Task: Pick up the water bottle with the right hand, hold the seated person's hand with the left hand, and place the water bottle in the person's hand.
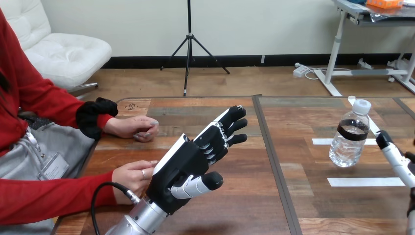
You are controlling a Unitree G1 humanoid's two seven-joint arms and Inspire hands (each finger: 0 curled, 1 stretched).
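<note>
Water bottle [350,139] dark-labelled; left robot hand [188,161] released beside person's nearer hand [133,177]; right robot hand [393,154] unclear

Table [244,210]: wooden, dark seam running front-to-back near mid.
Water bottle [350,134]: upright on rt half, white cap on, clear w/ dark label band.
Tape strips [364,181]: white, flat on rt half, near bottle.
Person's far hand [137,128]: resting on left part, palm down.

Wooden plank table [235,205], dark seam [274,166] across it, white tape strips [364,181]
</note>
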